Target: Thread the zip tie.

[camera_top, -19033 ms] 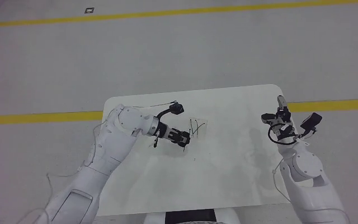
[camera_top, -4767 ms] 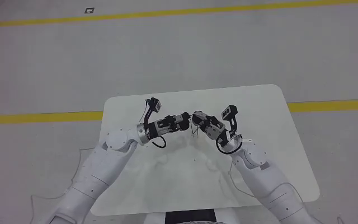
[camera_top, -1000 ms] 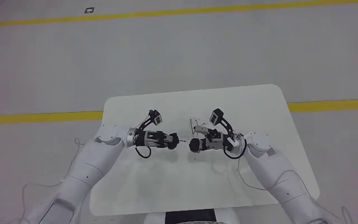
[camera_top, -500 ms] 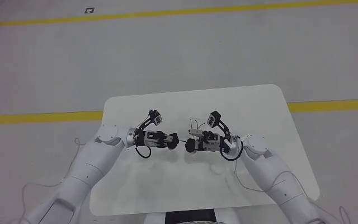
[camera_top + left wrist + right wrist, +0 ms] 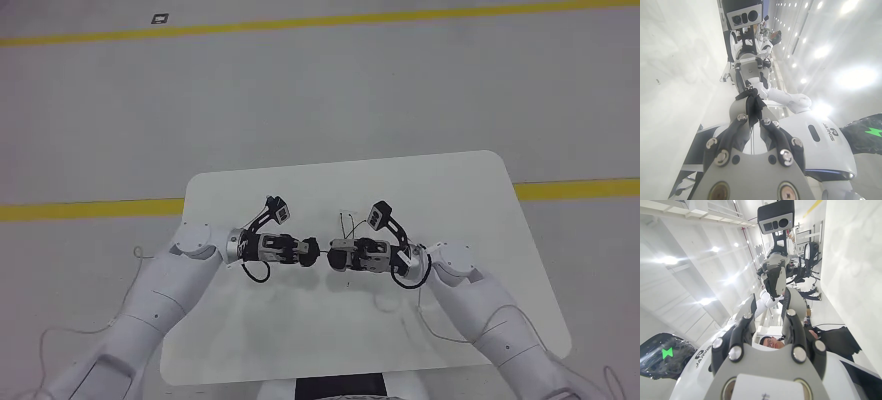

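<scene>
Now L gripper (image 5: pixel 313 250) fingers clamp the zip tie (image 5: pixel 753 111) above the tabletop (image 5: pixel 450 190); R gripper (image 5: pixel 337 256) fingers spread, just beside L's tips.

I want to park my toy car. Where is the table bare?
Bare: the table end past the right arm, and the near edge between the arms. Crowded: the middle, where left gripper and right gripper meet beside loose zip ties.

Seen from above, the zip tie (image 5: pixel 321 251) is too thin to trace
</scene>
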Available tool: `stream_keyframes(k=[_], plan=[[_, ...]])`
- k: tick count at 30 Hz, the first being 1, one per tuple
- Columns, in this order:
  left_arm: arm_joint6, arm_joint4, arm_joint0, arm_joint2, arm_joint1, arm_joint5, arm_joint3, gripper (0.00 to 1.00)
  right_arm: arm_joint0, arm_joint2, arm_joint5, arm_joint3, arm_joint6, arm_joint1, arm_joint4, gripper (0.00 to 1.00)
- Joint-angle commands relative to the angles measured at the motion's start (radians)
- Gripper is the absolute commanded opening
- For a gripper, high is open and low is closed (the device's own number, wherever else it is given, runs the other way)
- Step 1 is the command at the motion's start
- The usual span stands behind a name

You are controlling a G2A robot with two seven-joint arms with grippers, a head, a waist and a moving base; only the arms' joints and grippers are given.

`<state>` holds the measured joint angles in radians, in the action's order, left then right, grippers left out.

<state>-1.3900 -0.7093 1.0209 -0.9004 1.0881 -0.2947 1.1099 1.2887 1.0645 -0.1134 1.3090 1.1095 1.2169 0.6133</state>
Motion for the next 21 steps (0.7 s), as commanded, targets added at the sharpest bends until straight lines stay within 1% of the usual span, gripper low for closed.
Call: stream_keyframes(k=[1, 2, 5, 10, 11, 15, 16, 21], plan=[[0.000, 0.000, 0.000, 0.000, 0.000, 0.000, 0.000, 0.00, 0.001, 0.000, -0.002, 0.000, -0.002, 0.000, 0.001, 0.22], [0.000, 0.000, 0.000, 0.000, 0.000, 0.000, 0.000, 0.00, 0.001, 0.000, -0.003, 0.000, -0.002, -0.001, 0.001, 0.20], [0.000, 0.000, 0.000, 0.000, 0.000, 0.000, 0.000, 0.00, 0.001, -0.001, -0.005, 0.001, -0.003, -0.001, -0.001, 0.20], [0.000, 0.000, 0.000, 0.000, 0.000, 0.000, 0.000, 0.00, 0.002, -0.002, -0.007, 0.005, -0.006, -0.003, -0.006, 0.15], [0.000, 0.000, 0.000, 0.000, 0.000, 0.000, 0.000, 0.00, 0.002, -0.003, -0.007, 0.005, -0.006, -0.003, -0.006, 0.11], [0.000, 0.000, 0.000, 0.000, 0.000, 0.000, 0.000, 0.00, 0.002, -0.003, -0.006, 0.007, -0.008, -0.004, -0.009, 0.04], [0.000, 0.000, 0.000, 0.000, 0.000, 0.000, 0.000, 0.00, 0.002, -0.003, -0.006, 0.008, -0.008, -0.005, -0.009, 0.01], [0.000, 0.000, 0.000, 0.000, 0.000, 0.000, 0.000, 0.00, 0.003, -0.005, -0.007, 0.009, -0.012, -0.006, -0.010, 0.00]])
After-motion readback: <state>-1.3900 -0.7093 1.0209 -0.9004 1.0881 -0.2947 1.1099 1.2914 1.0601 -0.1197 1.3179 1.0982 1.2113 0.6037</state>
